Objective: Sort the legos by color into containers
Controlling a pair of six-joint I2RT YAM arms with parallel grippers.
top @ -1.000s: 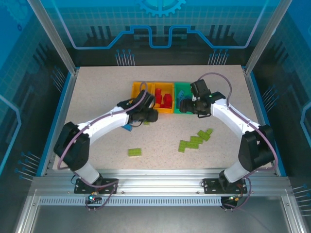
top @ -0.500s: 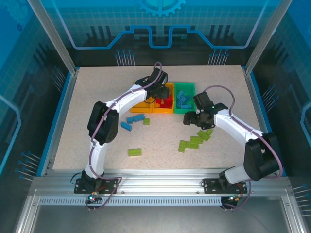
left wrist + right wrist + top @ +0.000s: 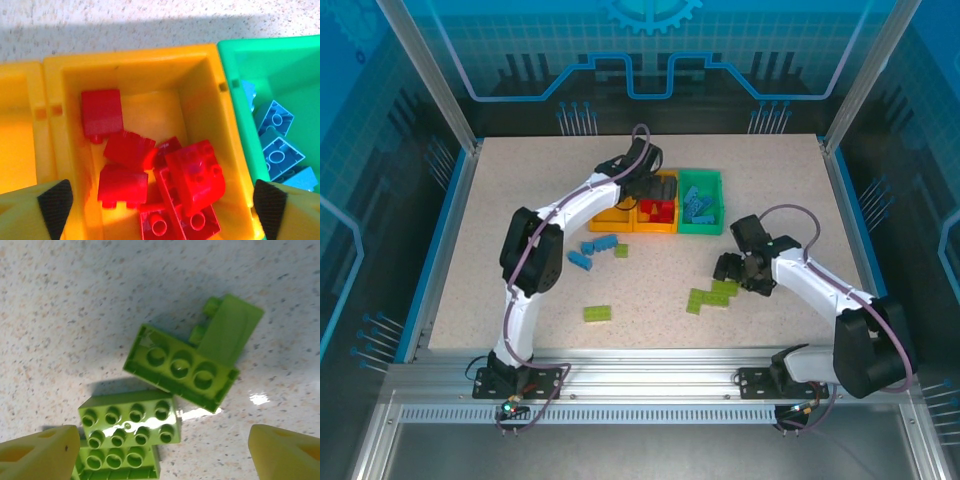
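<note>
Across the surface (image 3: pixel 500 180), the bins (image 3: pixel 702 227) stood together at the back. Left jaws gaped wide and empty over the middle bin (image 3: pixel 150 65), above its red bricks (image 3: pixel 192 175); right jaws, equally wide and empty, hung over loose green bricks (image 3: pixel 127 422), probably lining up a pick.
</note>
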